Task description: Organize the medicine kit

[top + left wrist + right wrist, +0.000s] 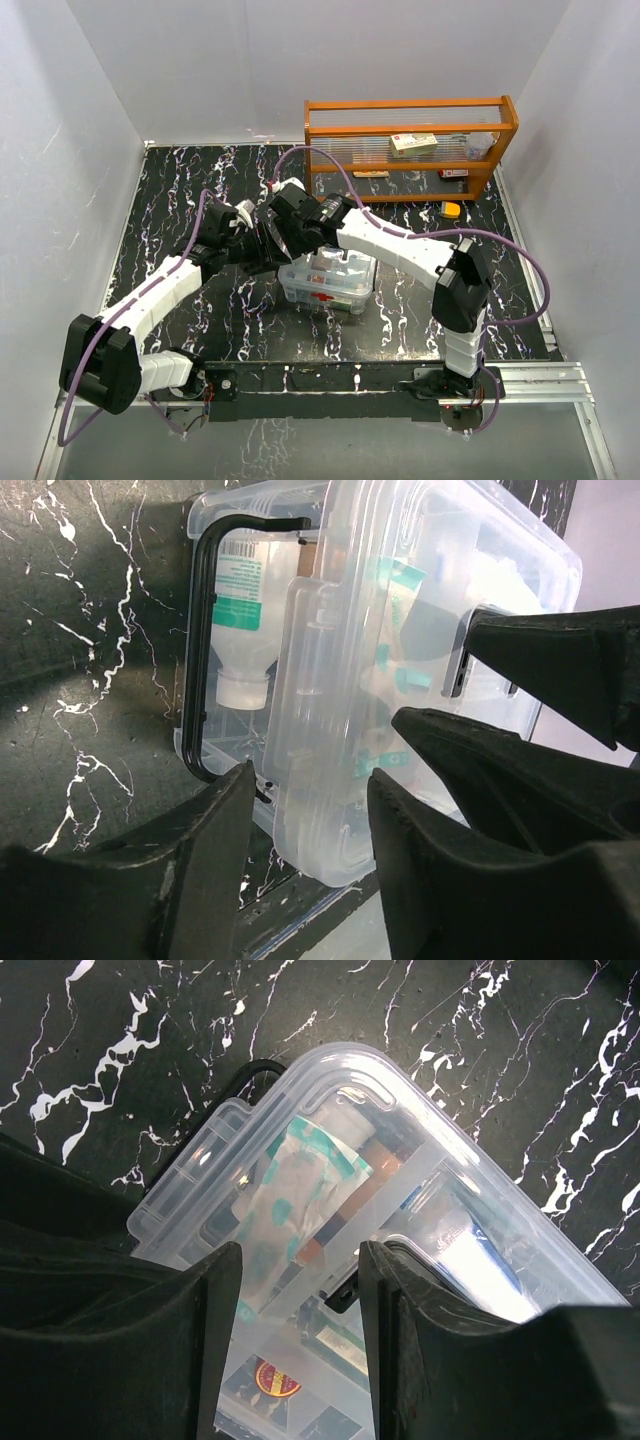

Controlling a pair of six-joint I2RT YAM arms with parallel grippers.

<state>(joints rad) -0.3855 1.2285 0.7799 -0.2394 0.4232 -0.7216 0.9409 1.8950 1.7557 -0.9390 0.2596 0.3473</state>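
Top view: medicine kit (325,283) sits mid-counter (200,180), both arms over its far-left end. Packets (414,143) sit at the far-right rack (410,105), so the job looks unfinished. Left wrist: lid (400,580) looks on, bottle (240,610) inside; left tool (312,780) is half-open astride a corner, grip unclear. Right wrist: right tool (298,1255) is open above the lid, holding nothing.

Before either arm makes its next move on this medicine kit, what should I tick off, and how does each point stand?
1. Lid seated on the medicine kit: ok.
2. Handle folded down: ok.
3. Left gripper astride the kit's edge: ok; firm hold: cannot tell.
4. Right gripper over the lid, fingers apart; grip: cannot tell.
5. Everything packed: not ok, a box sits on the rack.
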